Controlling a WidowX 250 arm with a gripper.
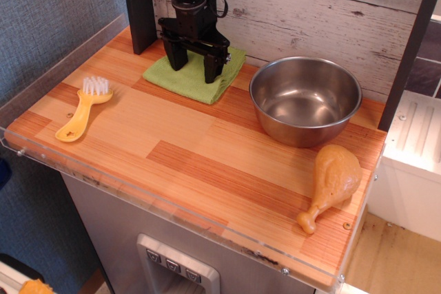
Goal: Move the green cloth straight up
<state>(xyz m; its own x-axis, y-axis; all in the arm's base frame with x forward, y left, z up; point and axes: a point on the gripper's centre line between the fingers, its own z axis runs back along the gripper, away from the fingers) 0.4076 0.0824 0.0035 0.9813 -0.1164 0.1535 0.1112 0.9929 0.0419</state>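
Observation:
The green cloth (182,82) lies flat and folded at the back of the wooden counter (207,153), close to the plank wall and just left of the steel bowl (305,100). My gripper (194,65) points straight down over the cloth's middle. Its two black fingers (175,56) stand wide apart with their tips on or just above the fabric. I cannot tell whether they press on it. The jaws hold nothing between them.
A yellow brush (81,109) with white bristles lies at the left edge. A toy chicken drumstick (335,179) lies at the front right. A dark post (138,6) stands behind and left of the cloth. A clear rim runs along the counter's front and right.

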